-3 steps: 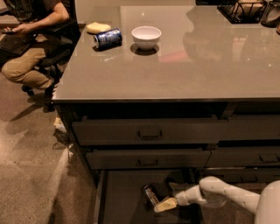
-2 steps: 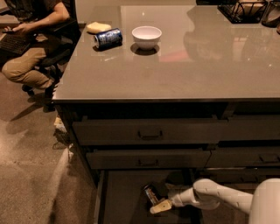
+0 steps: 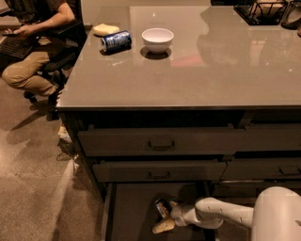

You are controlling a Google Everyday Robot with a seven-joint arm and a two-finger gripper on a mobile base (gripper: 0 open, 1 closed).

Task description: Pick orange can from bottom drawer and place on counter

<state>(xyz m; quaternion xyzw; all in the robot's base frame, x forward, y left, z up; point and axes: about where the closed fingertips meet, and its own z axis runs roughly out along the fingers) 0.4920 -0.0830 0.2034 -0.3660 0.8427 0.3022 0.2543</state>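
The orange can (image 3: pixel 162 207) lies on its side on the floor of the open bottom drawer (image 3: pixel 131 212), below the two shallower drawers. My gripper (image 3: pixel 167 216) reaches into the drawer from the right, at the can. It is open: one tan fingertip (image 3: pixel 161 227) shows in front of the can, and the other is behind it. The can rests on the drawer floor. The counter (image 3: pixel 188 75) spreads above the drawers, glossy and grey-brown.
On the counter's far left lie a blue can (image 3: pixel 115 41) on its side, a white bowl (image 3: pixel 157 39) and a pale yellow object (image 3: pixel 105 29). A wire rack (image 3: pixel 263 10) stands at the far right. A seated person (image 3: pixel 35 42) is on the left of the counter.
My gripper has moved down and left inside the drawer and now sits around the orange can. The can has stayed in place.
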